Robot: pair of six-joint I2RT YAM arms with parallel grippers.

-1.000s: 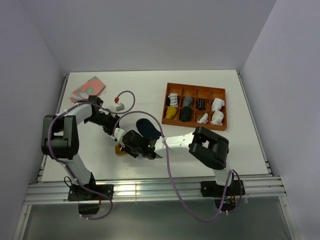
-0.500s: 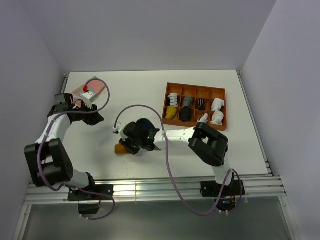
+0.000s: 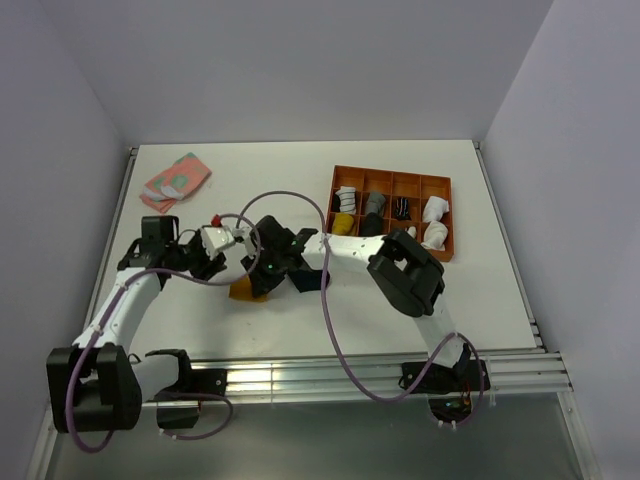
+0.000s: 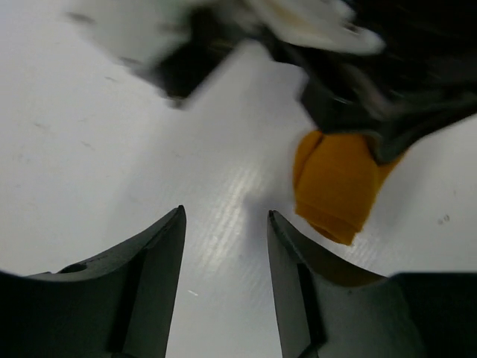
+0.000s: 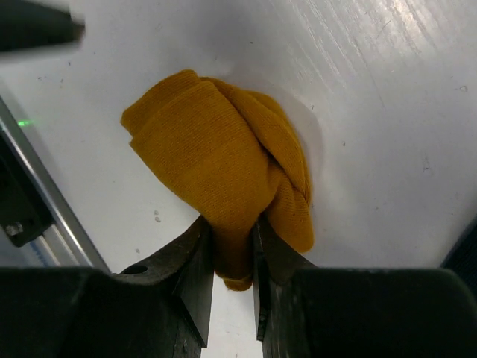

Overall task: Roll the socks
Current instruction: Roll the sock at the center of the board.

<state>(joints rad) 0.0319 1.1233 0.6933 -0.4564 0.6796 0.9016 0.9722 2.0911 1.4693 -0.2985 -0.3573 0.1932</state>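
The mustard-orange sock (image 3: 243, 291) lies bunched on the white table; its striped cuff does not show. My right gripper (image 3: 262, 270) is shut on its near end, seen clearly in the right wrist view (image 5: 232, 224), where the sock (image 5: 223, 171) is folded into a lump. My left gripper (image 3: 236, 250) is open and empty just left of the right gripper, low over the table (image 4: 223, 216), with the mustard sock (image 4: 335, 183) ahead to its right. The navy sock is mostly hidden under the right arm; a dark edge of it shows (image 3: 303, 283).
An orange-brown compartment tray (image 3: 447, 215) with several rolled socks stands at the back right. A pink-and-green folded cloth (image 3: 176, 178) lies at the back left. Purple cables loop over the table middle. The table's near edge with a metal rail is close to the sock.
My left gripper swung out to the pink-and-green cloth, then came back right beside the right gripper. My right arm shifted farther back while holding the mustard sock, which stayed in place.
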